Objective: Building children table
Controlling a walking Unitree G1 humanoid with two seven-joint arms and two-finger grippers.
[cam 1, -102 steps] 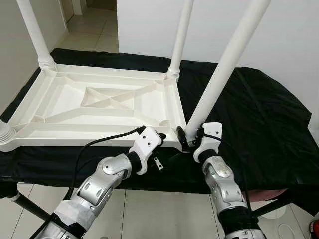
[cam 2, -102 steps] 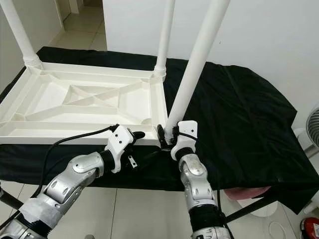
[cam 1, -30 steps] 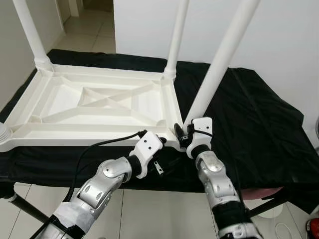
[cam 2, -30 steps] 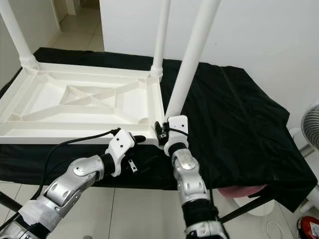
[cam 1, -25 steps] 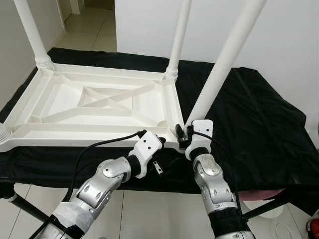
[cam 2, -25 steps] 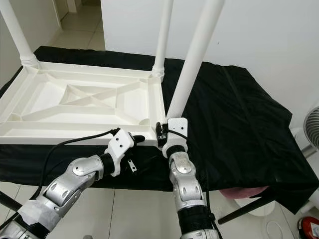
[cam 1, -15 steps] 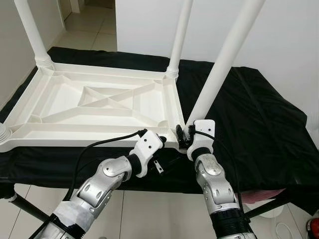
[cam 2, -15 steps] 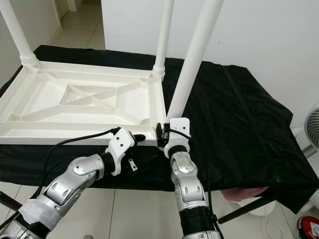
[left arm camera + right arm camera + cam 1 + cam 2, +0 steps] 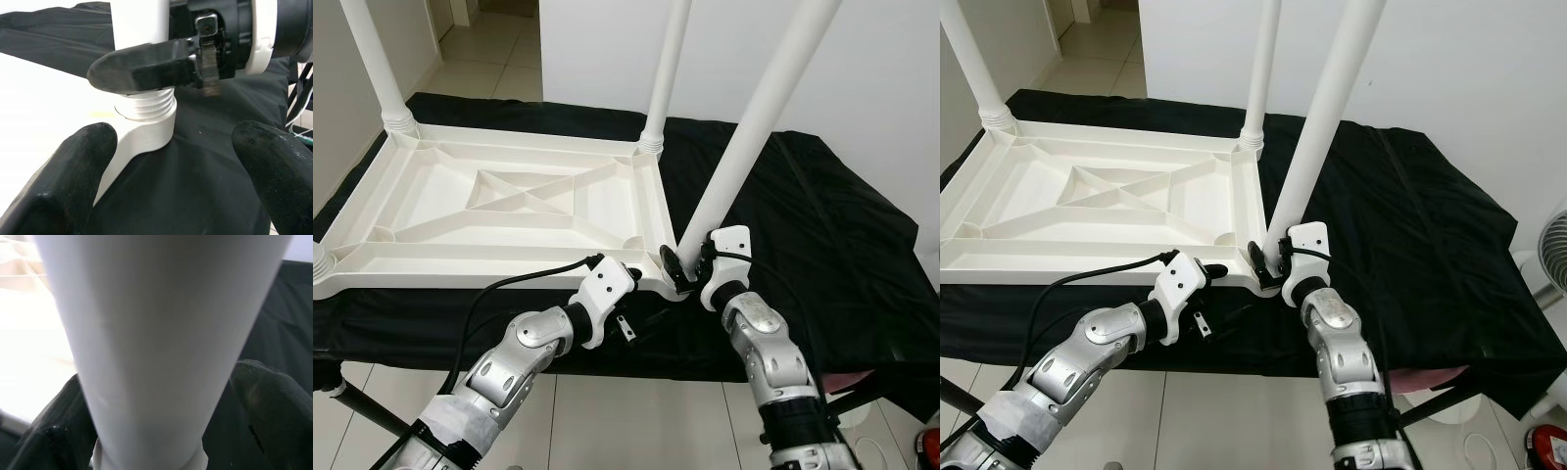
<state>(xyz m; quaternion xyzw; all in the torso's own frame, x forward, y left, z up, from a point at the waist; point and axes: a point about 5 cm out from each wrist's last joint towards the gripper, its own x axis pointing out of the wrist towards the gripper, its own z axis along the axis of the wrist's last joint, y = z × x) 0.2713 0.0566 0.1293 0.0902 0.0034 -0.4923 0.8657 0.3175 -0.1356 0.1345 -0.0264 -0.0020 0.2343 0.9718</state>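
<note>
A white plastic children's table (image 9: 460, 257) lies upside down on a black cloth. A long white leg (image 9: 754, 127) stands tilted in the near right corner socket (image 9: 146, 132), its threaded end showing above the socket. My right gripper (image 9: 685, 262) is open around this leg just above the socket; in the right wrist view its fingers (image 9: 264, 401) flank the leg (image 9: 156, 333). My left gripper (image 9: 631, 294) sits at the table's near edge beside that corner. Its fingers (image 9: 73, 171) are open, one over the table's edge and one over the cloth.
Two more legs stand upright at the far left (image 9: 377, 59) and far right (image 9: 666, 69) corners. The black cloth (image 9: 822, 215) covers a stand over tiled floor. A white wall is behind. A fan (image 9: 1555, 245) and a red object (image 9: 1547, 446) are at the right.
My right forearm has swung out to the right while its gripper stays around the leg's base. The left arm has barely moved.
</note>
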